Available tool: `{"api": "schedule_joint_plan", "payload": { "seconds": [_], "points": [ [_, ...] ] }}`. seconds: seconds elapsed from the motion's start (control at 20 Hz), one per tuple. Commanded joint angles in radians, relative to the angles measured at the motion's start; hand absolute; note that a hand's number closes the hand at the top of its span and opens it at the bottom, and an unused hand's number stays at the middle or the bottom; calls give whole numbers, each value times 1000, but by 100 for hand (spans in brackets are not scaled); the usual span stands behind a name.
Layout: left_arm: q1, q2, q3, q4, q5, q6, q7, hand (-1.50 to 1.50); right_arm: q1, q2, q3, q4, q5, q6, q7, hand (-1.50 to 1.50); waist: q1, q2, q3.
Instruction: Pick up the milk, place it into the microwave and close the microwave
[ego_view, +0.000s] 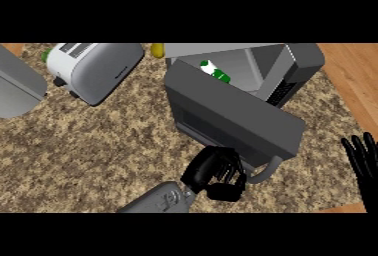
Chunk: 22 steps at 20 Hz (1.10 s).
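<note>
Inside the microwave (299, 62), far across the worktop (96, 150), the milk (214, 71) sat behind the half-swung door (229, 117); the left hand (218, 172) touched the door's near edge beside its handle (269, 169), fingers curled together; the right hand (363, 160) rested at the right edge, fingers straight and apart.

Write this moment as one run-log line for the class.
milk: inside microwave | door: partly open | left hand: against door near handle | right hand: open, resting at view's right | step: door not yet shut
</note>
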Motion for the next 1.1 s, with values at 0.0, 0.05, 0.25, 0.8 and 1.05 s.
{"api": "schedule_joint_plan", "payload": {
  "seconds": [0.0,0.05,0.25,0.8,1.05],
  "points": [
    [-78,-7,43,24,79,72,-30,150,4,-26,-4,-46,-27,34,10,-150,-45,10,-2],
    [-51,-7,74,-20,129,94,-72,150,-14,-16,3,-38,-29,23,18,-150,-43,19,-6],
    [-106,-7,108,-29,181,152,-142,-150,-43,-37,-16,-67,-42,12,33,-150,-77,25,-6],
    [-254,-7,158,71,298,221,-209,-150,-86,-82,-26,-92,-142,70,73,-150,-162,49,0],
    [-302,-7,169,108,346,228,-233,-150,-129,-102,-10,-109,-178,84,111,-150,-179,62,-2]
  ]
}}
